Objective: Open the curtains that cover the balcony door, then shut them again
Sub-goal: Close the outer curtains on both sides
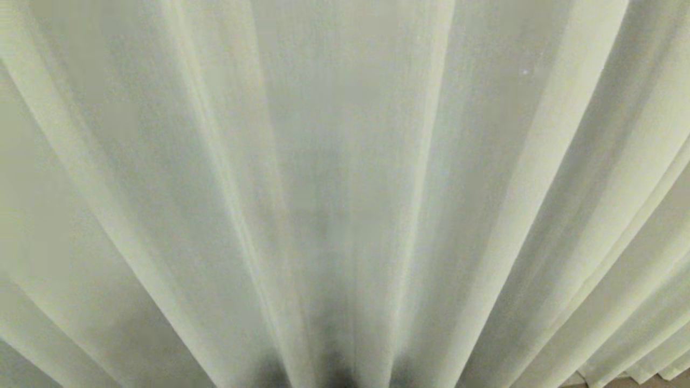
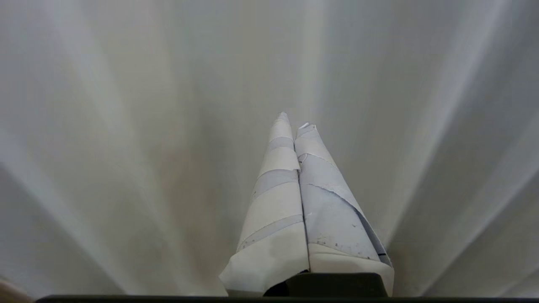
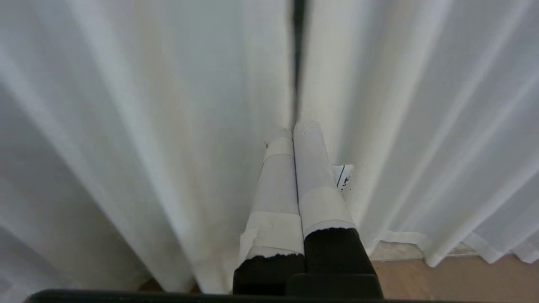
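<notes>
Fabric filled all three views: the curtains (image 1: 345, 161) hung drawn before us, cream and faintly sheer, in deep vertical pleats that converged toward the bottom of the head view. We judged the cloth light, soft and limp. It would fold and slide rather than push as a body, and a smooth taped finger might slip along it. The best hold, we thought, was a panel's hemmed edge at the dark gap (image 3: 298, 59) where the two panels met, seen in the right wrist view; there the cloth is doubled and a pinch would gather it.

Our left pincer (image 2: 294, 120) pointed at the pleats with its paper-wrapped fingers pressed together and nothing between them. Our right pincer (image 3: 294, 128) was likewise closed and empty, its tips just at the foot of that gap; whether they touched the cloth we could not tell.

The balcony door lay hidden behind the curtains, hinted at only by the dark slit and a dim shadow low in the head view. A strip of wooden floor (image 3: 454, 277) showed under the hems. Neither arm appeared in the head view.
</notes>
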Controlling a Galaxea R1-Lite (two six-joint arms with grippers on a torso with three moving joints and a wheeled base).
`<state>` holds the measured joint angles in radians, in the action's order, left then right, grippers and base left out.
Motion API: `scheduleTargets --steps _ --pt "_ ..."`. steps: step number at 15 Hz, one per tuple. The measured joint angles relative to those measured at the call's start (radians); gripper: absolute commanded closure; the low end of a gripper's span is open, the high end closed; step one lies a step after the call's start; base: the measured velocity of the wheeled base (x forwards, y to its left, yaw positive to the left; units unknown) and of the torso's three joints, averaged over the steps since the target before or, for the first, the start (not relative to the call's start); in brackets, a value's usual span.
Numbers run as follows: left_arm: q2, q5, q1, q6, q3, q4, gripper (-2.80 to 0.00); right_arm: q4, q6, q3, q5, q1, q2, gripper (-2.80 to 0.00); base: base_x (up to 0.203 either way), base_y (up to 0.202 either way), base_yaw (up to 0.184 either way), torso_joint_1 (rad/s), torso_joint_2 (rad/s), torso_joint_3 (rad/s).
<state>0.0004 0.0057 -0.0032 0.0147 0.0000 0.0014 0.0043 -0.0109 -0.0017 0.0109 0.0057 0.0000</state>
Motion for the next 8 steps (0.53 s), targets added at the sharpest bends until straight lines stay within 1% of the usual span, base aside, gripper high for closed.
scheduleTargets --steps 1,8 --pt "0.0 -0.001 0.0 0.001 0.0 0.0 0.0 0.0 0.0 0.0 0.001 -0.001 0.0 0.0 0.0 0.105 0.003 0.002 0.0 0.002" --pt "0.0 -0.002 0.0 0.001 -0.001 0.0 0.0 0.001 0.0 0.0 0.001 0.0 0.0 0.0 0.0 0.0 0.0 0.0 0.0 0.0"
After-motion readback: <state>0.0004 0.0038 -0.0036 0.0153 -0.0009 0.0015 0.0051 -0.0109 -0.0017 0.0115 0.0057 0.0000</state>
